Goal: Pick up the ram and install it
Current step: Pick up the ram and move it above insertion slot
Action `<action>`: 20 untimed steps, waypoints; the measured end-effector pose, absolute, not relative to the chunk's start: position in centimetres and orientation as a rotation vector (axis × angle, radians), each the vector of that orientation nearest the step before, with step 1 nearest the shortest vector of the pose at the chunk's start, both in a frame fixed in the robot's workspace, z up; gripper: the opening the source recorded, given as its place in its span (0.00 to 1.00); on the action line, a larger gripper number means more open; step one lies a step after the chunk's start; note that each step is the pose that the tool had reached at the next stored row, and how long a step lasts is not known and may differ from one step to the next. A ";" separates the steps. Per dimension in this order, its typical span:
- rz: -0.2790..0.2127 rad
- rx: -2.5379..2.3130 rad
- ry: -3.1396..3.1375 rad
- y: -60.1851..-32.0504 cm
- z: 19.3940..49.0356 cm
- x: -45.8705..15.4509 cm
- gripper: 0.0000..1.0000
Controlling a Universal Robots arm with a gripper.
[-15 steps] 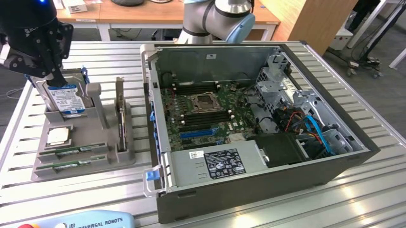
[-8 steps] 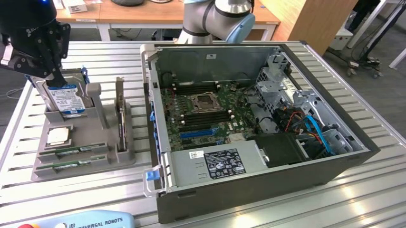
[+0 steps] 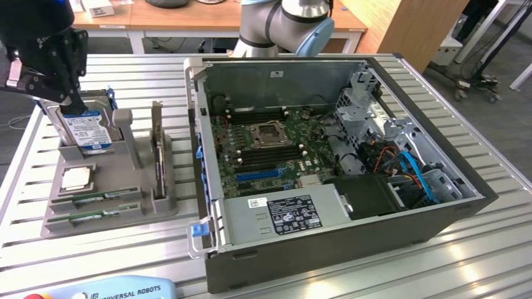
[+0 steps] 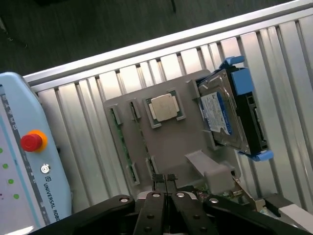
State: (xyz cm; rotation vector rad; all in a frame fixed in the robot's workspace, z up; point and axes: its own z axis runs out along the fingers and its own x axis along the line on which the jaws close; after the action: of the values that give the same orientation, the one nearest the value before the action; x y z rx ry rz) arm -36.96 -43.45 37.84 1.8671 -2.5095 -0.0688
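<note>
overhead, closed end effector (image 4: 166, 179) hangs over tray (image 3: 133, 215) edge; ram (image 3: 93, 199) lies apart, unobstructed.

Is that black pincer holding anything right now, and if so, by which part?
Nothing. The pincer is shut with its tips pressed together and empty, over the grey tray; a ram stick lies in its slot there.
</note>
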 end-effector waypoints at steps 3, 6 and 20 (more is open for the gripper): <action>-0.068 1.915 -2.472 -43.5 37.8 -37.0 0.10; -0.068 1.961 -2.435 -43.5 37.8 -37.0 0.10; -0.064 2.146 -2.267 -43.5 37.8 -37.0 0.10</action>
State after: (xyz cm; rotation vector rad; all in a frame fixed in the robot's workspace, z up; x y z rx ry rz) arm -36.96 -43.45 37.81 2.1460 -2.2670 -0.0638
